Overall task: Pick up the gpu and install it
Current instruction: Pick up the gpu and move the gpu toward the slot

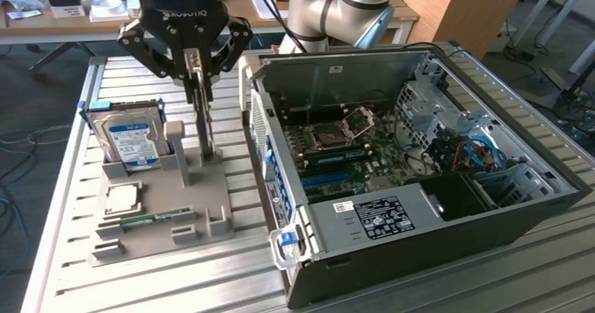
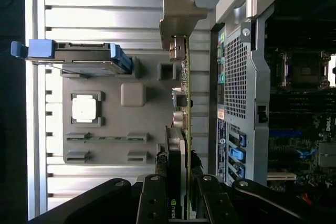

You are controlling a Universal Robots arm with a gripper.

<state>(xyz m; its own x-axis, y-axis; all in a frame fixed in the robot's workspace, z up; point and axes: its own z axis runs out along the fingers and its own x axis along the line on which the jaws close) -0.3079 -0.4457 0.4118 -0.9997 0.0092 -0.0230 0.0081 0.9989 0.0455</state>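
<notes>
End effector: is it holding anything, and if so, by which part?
Yes, the end effector grips the gpu, pinching both faces at its cooler end, opposite the silver bracket.

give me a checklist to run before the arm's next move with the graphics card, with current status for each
1. Gripper closed on both faces of the graphics card: ok.
2. Card upright, standing on edge: ok.
3. Card lifted clear of the grey holder: not ok, its lower edge sits between the holder's posts.
4. Hard drive apart from the card: ok, a gap shows between them.
5. Computer case open: ok, the motherboard is exposed.
6. Card slot on the motherboard free of obstructions: cannot tell.
</notes>
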